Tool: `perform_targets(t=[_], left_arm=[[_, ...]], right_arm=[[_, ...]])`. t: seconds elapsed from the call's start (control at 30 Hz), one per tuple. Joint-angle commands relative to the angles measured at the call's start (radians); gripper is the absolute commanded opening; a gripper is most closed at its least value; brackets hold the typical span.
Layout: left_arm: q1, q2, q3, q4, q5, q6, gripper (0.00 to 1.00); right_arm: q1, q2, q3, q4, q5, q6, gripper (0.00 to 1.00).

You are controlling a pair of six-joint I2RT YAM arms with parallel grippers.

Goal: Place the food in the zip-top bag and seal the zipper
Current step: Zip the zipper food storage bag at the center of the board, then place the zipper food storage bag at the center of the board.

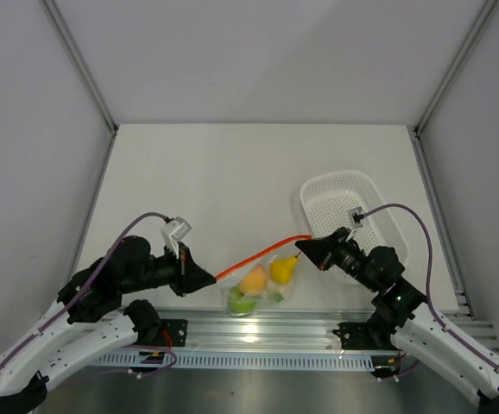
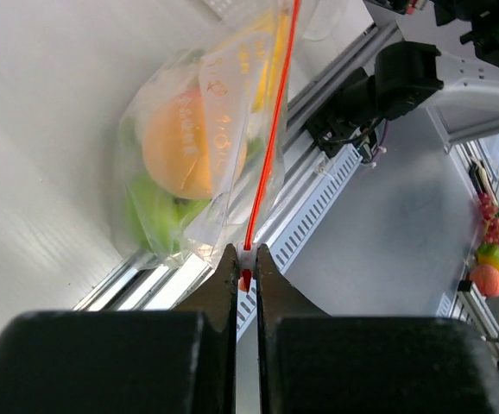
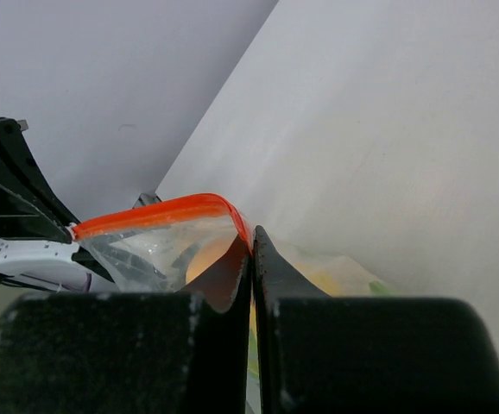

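The clear zip-top bag [image 1: 258, 289] hangs between my two grippers near the table's front edge. Inside it I see an orange round fruit [image 1: 252, 280], a yellow pear [image 1: 283, 268] and a green piece [image 1: 241, 304]. The red-orange zipper [image 1: 262, 256] is stretched taut from one gripper to the other. My left gripper [image 1: 213, 278] is shut on the zipper's left end [image 2: 246, 278]. My right gripper [image 1: 303, 246] is shut on the zipper's right end [image 3: 243, 226]. The left wrist view shows the orange fruit [image 2: 189, 147] and green piece [image 2: 154, 211] through the plastic.
A white perforated basket [image 1: 353, 211] stands at the right, just behind my right gripper. A metal rail [image 1: 258, 332] runs along the table's front edge under the bag. Other toy fruits [image 2: 491, 259] lie off the table at the far right of the left wrist view.
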Motion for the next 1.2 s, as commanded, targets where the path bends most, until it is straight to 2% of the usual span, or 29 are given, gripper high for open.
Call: perform_targets(t=[0.0,0.1,0.13,0.17,0.27,0.3,0.33,0.37,0.53,0.67,0.8,0.83,0.9,1.0,1.1,1.13,1.17], left_arm=[[-0.002,-0.044,-0.025,-0.082,-0.089,-0.086,0.01],[-0.002,-0.08,-0.014,-0.115,-0.179,-0.123,0.01],[-0.002,-0.091,-0.007,-0.14,-0.212,-0.144,0.07],[-0.002,-0.12,0.003,-0.15,-0.27,-0.156,0.32],[-0.002,-0.165,0.012,-0.13,-0.318,-0.158,0.6],[-0.002,-0.185,0.021,-0.124,-0.341,-0.155,0.84],[-0.002,-0.189,0.036,-0.122,-0.353,-0.146,0.89],[-0.002,-0.193,0.052,-0.122,-0.364,-0.138,0.99],[-0.002,-0.202,0.096,-0.107,-0.347,-0.121,1.0],[-0.002,-0.228,0.078,-0.079,-0.289,-0.141,0.99],[-0.002,-0.245,0.043,-0.066,-0.217,-0.181,0.99],[-0.002,-0.251,0.037,-0.066,-0.201,-0.186,0.99],[-0.002,-0.26,0.024,-0.066,-0.194,-0.193,1.0],[-0.002,-0.272,0.023,-0.066,-0.19,-0.195,0.99],[-0.002,-0.274,0.023,-0.066,-0.186,-0.198,0.99],[-0.002,-0.274,0.023,-0.064,-0.184,-0.2,1.0],[-0.001,-0.274,0.023,-0.063,-0.178,-0.2,1.0]], right_arm=[[-0.015,0.018,0.049,0.002,0.068,-0.005,0.0],[-0.015,0.07,0.061,0.032,0.057,-0.006,0.0],[-0.014,0.091,0.073,0.046,0.054,-0.005,0.0],[-0.015,0.116,0.084,0.06,0.054,-0.005,0.0],[-0.015,0.269,0.157,0.133,0.051,-0.012,0.0],[-0.015,0.324,0.191,0.164,0.042,-0.021,0.0],[-0.015,0.434,0.229,0.169,0.04,-0.028,0.0],[-0.015,0.49,0.315,0.173,0.039,-0.029,0.0],[-0.06,0.864,0.59,0.175,-0.015,-0.031,0.0],[-0.092,1.07,0.799,0.117,-0.02,-0.034,0.0],[-0.132,1.265,1.006,-0.039,-0.034,-0.04,0.0],[-0.136,1.306,1.1,-0.088,-0.03,-0.047,0.0],[-0.138,1.406,1.181,-0.186,-0.032,-0.075,0.0],[-0.136,1.484,1.256,-0.236,-0.049,-0.081,0.01],[-0.116,1.532,1.31,-0.262,-0.05,-0.101,0.21],[-0.109,1.543,1.328,-0.276,-0.047,-0.109,0.42],[-0.095,1.55,1.363,-0.303,-0.041,-0.12,0.52]])
